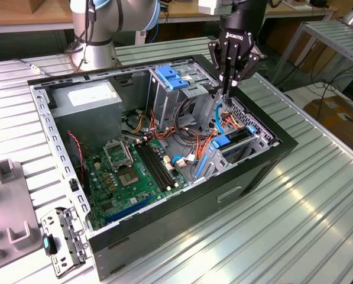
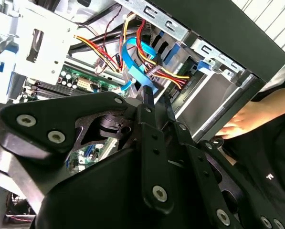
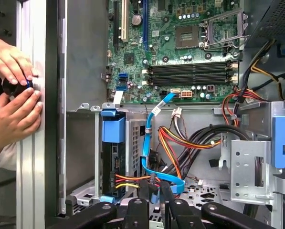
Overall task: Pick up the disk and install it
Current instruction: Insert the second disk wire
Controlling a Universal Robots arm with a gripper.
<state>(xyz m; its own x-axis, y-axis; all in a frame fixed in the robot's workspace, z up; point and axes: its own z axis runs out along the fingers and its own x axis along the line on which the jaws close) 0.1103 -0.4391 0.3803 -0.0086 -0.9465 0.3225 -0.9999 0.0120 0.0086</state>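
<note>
Exterior view, right of centre: the dark rectangular blue-railed disk [image 1: 234,138] sits edge-up in the grey metal drive cage [image 1: 262,138]. Just above, your black gripper [image 1: 226,89] is part open near the flat blue data cable [image 1: 219,115]; guide it gently, without tugging.

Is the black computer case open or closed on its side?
Open. The black computer case has no side panel, so the green motherboard and coloured cables lie exposed in the exterior view.

Ribbed metal table [image 1: 318,207], wooden bench [image 1: 22,15] behind, cardboard boxes [image 1: 336,115] on floor.
</note>
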